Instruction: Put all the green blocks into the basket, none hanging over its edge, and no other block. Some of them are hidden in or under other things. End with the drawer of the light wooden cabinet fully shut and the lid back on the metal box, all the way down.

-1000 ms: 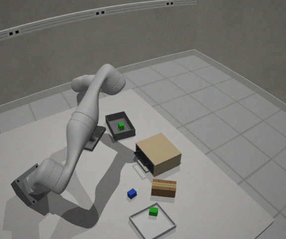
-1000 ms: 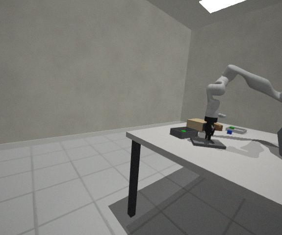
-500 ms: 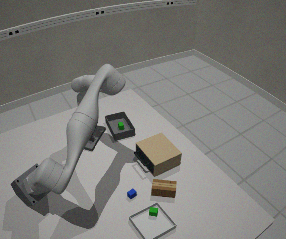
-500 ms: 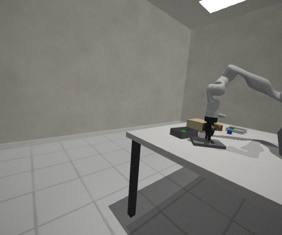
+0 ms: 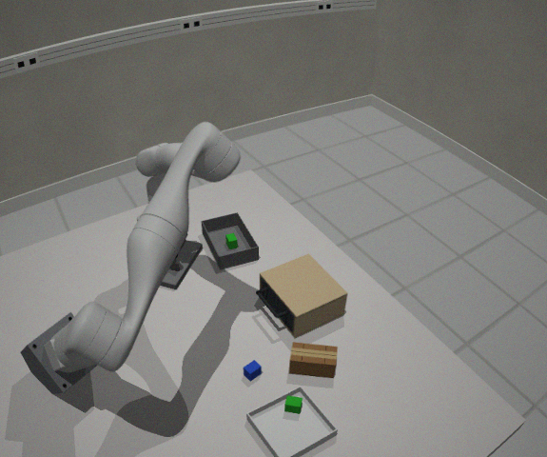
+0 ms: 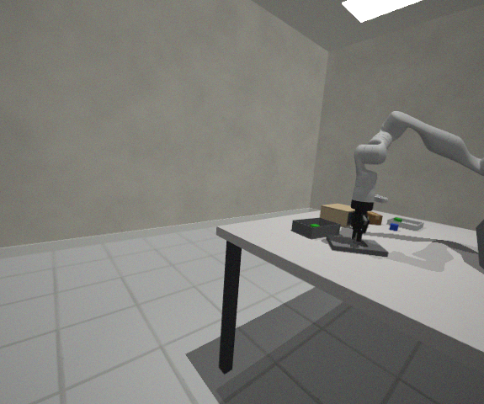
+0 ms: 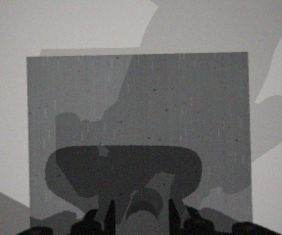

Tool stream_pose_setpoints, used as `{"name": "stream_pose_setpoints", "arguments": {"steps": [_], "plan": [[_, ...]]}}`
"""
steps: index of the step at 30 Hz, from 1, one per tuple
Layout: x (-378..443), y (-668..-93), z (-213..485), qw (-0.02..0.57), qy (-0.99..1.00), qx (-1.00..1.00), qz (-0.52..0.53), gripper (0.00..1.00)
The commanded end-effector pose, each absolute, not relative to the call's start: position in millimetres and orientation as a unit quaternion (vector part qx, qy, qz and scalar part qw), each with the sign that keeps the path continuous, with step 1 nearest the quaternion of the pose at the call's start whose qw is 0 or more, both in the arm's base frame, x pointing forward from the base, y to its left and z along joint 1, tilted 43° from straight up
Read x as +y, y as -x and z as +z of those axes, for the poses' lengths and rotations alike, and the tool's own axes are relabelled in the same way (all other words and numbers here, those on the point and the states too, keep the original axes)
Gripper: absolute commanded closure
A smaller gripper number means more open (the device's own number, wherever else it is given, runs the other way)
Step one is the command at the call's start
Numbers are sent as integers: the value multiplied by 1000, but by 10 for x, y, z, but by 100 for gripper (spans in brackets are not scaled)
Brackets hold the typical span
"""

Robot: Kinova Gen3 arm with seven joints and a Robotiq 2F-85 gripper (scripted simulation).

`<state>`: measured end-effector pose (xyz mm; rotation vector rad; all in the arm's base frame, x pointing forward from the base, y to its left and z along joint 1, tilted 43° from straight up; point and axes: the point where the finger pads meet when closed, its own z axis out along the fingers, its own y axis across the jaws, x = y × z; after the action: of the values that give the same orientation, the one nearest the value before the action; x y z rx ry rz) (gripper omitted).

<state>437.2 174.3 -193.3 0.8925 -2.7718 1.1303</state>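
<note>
Stands with jaws about a third open, gripper (image 5: pixel 177 266) (image 6: pixel 357 240) (image 7: pixel 142 216) low around the knob of the metal box's lid (image 5: pixel 194 249) (image 6: pixel 374 250) (image 7: pixel 82 88), gripping nothing. Lies off the metal box (image 5: pixel 239 258) (image 6: pixel 305 229), nearer the bench's (image 5: pixel 386 368) (image 6: pixel 276 230) far corner, with one green block (image 5: pixel 231 241) (image 6: pixel 315 225) inside, and another green block (image 5: pixel 293 404) (image 6: pixel 397 219) in the basket (image 5: pixel 263 437) (image 6: pixel 413 226) toward the opposite end. Sit between, along the bench's long edge, light wooden cabinet (image 5: pixel 302 285) (image 6: pixel 337 214) and brown striped box (image 5: pixel 312 365) (image 6: pixel 375 218), with blue block (image 5: pixel 252 370) (image 6: pixel 393 226) farther in.
</note>
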Motion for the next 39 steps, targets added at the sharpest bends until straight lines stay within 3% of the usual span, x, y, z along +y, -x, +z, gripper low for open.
{"name": "stream_pose_setpoints", "arguments": {"steps": [1, 39], "plan": [[1763, -4390, -1918, 5, -286, -888, 361, 60], [2536, -4169, -1054, 4, -286, -888, 360, 60]]}}
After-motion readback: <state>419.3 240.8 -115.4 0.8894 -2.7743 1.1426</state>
